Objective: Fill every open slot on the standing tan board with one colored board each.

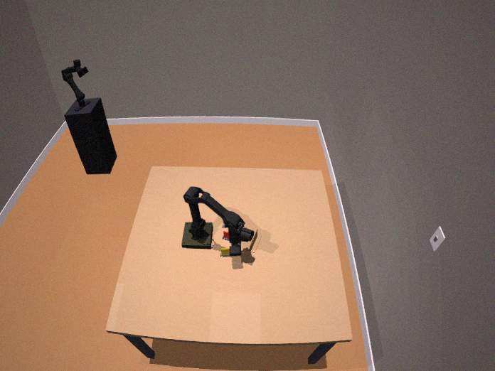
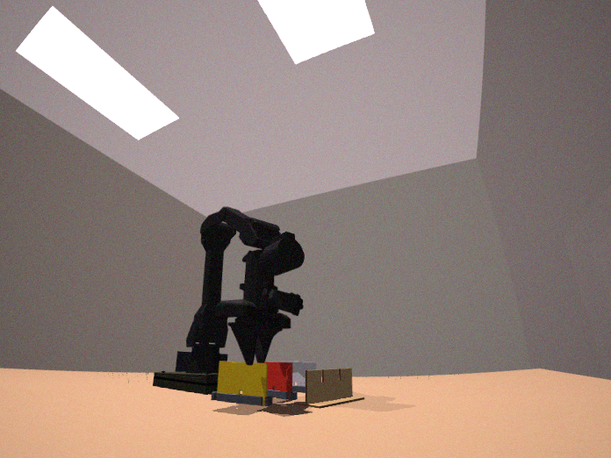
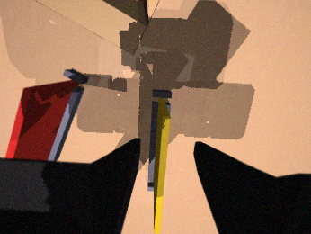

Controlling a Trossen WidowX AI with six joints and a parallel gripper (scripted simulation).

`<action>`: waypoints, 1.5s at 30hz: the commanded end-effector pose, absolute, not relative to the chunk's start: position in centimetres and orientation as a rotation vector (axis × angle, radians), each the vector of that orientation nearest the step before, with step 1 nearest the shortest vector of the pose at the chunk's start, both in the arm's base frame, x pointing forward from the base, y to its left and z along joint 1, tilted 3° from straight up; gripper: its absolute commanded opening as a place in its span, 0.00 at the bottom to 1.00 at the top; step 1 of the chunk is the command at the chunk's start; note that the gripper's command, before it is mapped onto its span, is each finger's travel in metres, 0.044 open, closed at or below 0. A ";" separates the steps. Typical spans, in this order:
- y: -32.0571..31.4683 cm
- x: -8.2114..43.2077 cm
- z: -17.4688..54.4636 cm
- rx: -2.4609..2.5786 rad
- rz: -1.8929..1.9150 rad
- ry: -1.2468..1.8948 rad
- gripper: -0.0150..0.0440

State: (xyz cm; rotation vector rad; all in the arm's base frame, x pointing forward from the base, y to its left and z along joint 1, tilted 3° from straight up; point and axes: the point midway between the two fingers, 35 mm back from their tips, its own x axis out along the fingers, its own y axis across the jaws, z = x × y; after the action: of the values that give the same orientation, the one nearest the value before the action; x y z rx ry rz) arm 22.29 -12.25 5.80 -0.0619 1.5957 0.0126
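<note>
My gripper point(image 2: 255, 363) point(image 3: 167, 146) is open and points down at the top edge of the yellow board point(image 1: 225, 251) point(image 2: 241, 379) point(image 3: 162, 153). In the wrist view this board stands between the fingers, with gaps on both sides. It is upright in its dark blue-grey holder point(image 2: 241, 398) point(image 3: 162, 94). A red board point(image 1: 225, 234) point(image 2: 280, 376) point(image 3: 40, 121) and a pale grey board point(image 2: 304, 370) stand in holders beyond it. The tan board point(image 1: 254, 238) point(image 2: 329, 387) stands on a thin base and shows two open slots in its top edge. The fingertips are hidden in the top view.
The arm's dark base point(image 1: 197, 235) point(image 2: 184, 382) is left of the holders. The tan board's base plate point(image 3: 90, 27) lies at the top of the wrist view. A second arm point(image 1: 74, 82) stands on a black pedestal point(image 1: 91, 139), away from the table point(image 1: 171, 303).
</note>
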 end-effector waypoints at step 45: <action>-12.1 21.9 1.9 -0.058 0.023 1.607 0.25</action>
State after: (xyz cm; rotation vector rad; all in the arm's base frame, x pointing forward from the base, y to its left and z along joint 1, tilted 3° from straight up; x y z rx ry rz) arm 21.97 -12.16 1.64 -0.0564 1.6048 0.0202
